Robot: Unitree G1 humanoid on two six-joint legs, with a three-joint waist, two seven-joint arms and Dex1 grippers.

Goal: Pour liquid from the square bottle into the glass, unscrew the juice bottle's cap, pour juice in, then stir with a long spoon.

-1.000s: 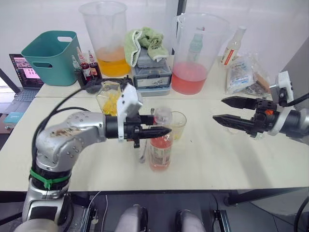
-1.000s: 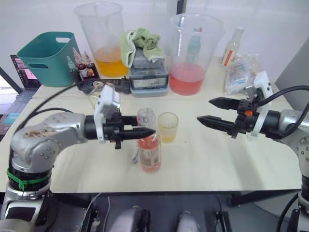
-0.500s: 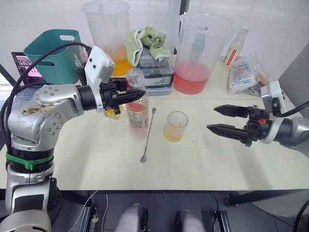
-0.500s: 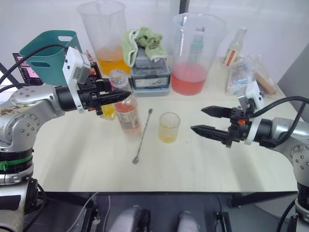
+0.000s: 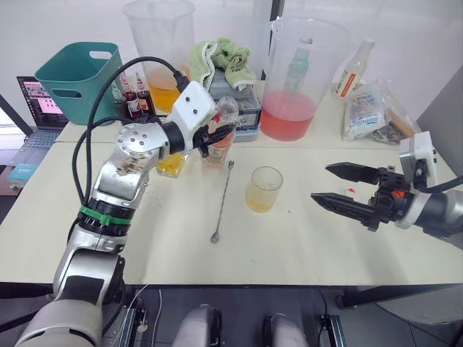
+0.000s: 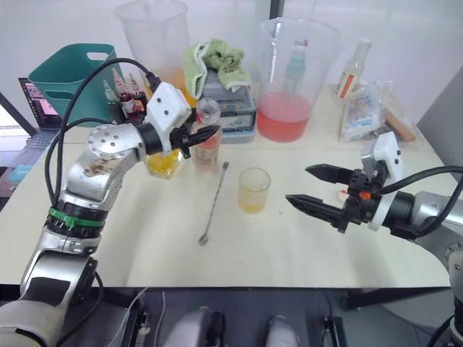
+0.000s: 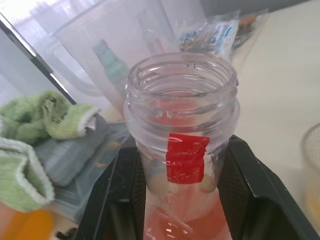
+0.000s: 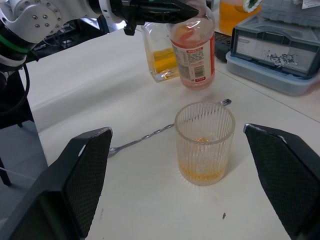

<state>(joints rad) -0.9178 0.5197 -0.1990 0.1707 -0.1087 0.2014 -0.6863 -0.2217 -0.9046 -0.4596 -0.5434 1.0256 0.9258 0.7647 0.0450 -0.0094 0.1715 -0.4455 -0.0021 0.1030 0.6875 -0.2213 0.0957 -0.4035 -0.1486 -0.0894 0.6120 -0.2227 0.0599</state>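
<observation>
left gripper (image 5: pixel 217 135) clamped on the juice bottle (image 5: pixel 218 141), uncapped, at the table's (image 5: pixel 304 238) far left-centre beside the square bottle (image 5: pixel 171 163) | long spoon (image 5: pixel 222 202) lying flat | glass (image 5: pixel 263 189) centre, yellow liquid at bottom | right gripper (image 5: pixel 327 185) fingers spread apart, holding nothing

The scene is being lit brightly and evenly, with daylight being cast from the far white wall. Only faint shadows are being thrown on the counter (image 5: pixel 304 238). Background items are being blurred in the left wrist view.
</observation>
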